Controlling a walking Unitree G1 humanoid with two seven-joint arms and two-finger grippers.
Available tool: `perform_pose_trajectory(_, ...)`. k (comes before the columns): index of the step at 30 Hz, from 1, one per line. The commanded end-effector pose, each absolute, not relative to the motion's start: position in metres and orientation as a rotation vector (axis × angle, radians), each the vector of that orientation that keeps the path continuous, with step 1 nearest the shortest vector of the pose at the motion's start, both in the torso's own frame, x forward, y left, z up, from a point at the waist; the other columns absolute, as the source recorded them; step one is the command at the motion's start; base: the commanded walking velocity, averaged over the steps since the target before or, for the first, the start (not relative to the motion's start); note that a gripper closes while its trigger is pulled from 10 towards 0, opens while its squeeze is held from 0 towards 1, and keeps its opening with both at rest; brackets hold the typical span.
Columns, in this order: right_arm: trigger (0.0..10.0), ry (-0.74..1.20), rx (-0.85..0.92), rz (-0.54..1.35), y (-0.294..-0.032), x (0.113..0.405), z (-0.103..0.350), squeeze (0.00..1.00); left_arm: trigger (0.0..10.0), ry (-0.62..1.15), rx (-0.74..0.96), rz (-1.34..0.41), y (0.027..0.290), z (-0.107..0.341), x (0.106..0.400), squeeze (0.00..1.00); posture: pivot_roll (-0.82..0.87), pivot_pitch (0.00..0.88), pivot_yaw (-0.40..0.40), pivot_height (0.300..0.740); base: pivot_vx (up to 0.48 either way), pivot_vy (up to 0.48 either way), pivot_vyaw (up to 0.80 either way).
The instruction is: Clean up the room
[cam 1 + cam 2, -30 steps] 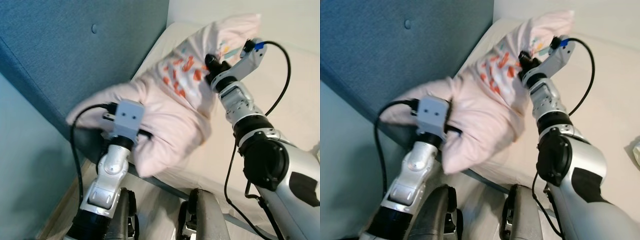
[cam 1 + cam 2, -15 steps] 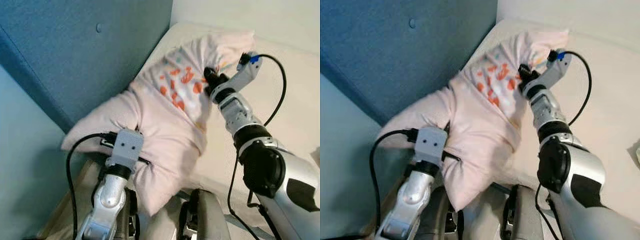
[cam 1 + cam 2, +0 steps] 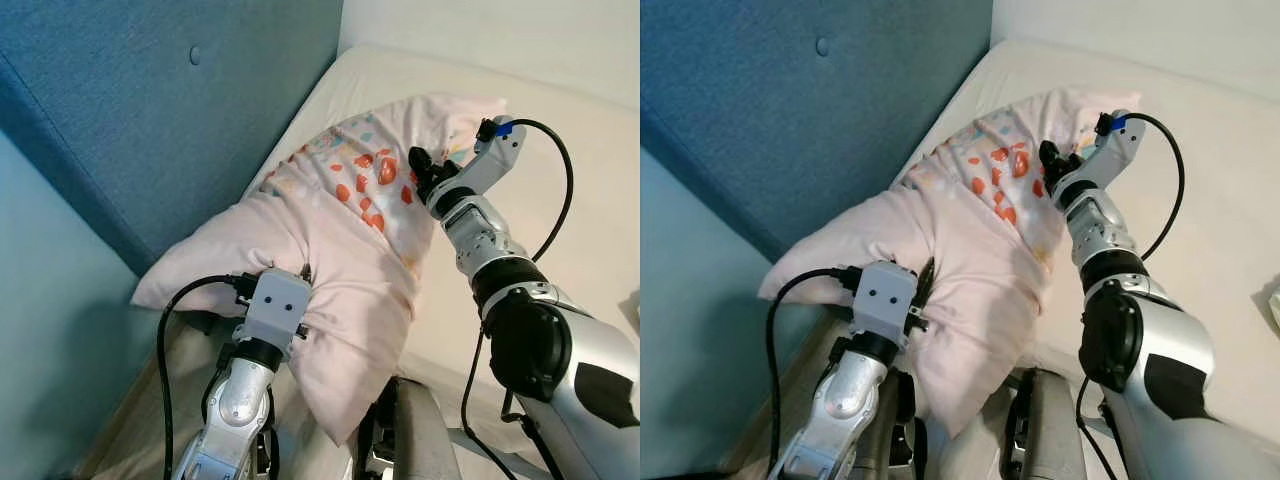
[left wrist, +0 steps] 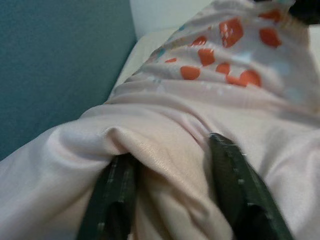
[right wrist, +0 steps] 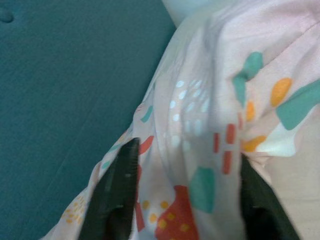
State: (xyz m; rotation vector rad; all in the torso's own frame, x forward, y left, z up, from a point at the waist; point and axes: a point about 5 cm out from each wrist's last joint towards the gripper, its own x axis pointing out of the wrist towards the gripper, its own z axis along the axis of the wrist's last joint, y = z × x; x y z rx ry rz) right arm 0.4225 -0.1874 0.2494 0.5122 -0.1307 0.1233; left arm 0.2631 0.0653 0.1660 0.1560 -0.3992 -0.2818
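Honestly, a lot was hidden from where I sat. The left gripper [image 4: 170, 195] had its two black fingers [image 4: 116, 200] buried either side of a fat fold of the pillow [image 3: 350, 250], pinching the fabric, and from the head cameras I could only see the grey wrist box with the fingers disappearing into the cloth. The right gripper [image 5: 185, 195] was up at the far end of the pillow; its fingers straddled the printed fabric with cloth bunched between them, so it was clamped on the pillow too, though the bases of the fingers were cut off at the frame edge. The pillow's near corner drooped off the mattress edge and hung down in front of my legs, so I couldn't see what was under it.

The pillow itself was pale pink and soft, heavily creased around the left grip. The far half carried a print of orange-red blotches plus teal and yellow shapes and small pale dots; the near half was plain pink. It lay diagonally along the side of the cream mattress [image 3: 590, 200], pressed up against the blue upholstered headboard [image 3: 150, 100], which had a button [image 3: 194, 56] in it. Both wrist views were soft and blurry close up.
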Motion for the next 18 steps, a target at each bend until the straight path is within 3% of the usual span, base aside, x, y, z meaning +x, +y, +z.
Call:
perform_pose_trajectory(1,10.0,-0.128,0.505,0.093,-0.194,0.421,0.243,1.0,10.0,-0.422,0.115,-0.329,0.057,0.171,0.256,1.0,0.22,0.371,-0.031,0.61,0.0,0.0,0.0)
perform_pose_trajectory(6,10.0,-0.145,0.558,0.052,-0.201,0.419,0.241,1.0,10.0,-0.413,0.068,-0.386,0.057,0.174,0.25,1.0,0.2,0.351,-0.04,0.61,0.0,0.0,0.0)
perform_pose_trajectory(7,10.0,-0.151,0.594,0.028,-0.205,0.418,0.237,1.0,10.0,-0.395,0.028,-0.421,0.06,0.176,0.245,0.82,0.19,0.341,-0.048,0.61,0.0,0.0,0.0)
perform_pose_trajectory(8,10.0,-0.157,0.627,0.0,-0.21,0.416,0.23,0.0,10.0,-0.387,0.004,-0.451,0.067,0.179,0.239,0.0,0.19,0.332,-0.052,0.61,0.0,0.0,0.0)
perform_pose_trajectory(15,10.0,-0.16,0.687,-0.087,-0.223,0.405,0.198,0.0,10.0,-0.35,-0.024,-0.464,0.098,0.187,0.224,0.0,0.17,0.31,-0.055,0.61,0.0,0.0,0.0)
perform_pose_trajectory(18,10.0,-0.155,0.635,-0.121,-0.229,0.396,0.177,0.0,10.0,-0.316,-0.011,-0.37,0.122,0.188,0.23,0.0,0.16,0.292,-0.047,0.61,0.0,0.0,0.0)
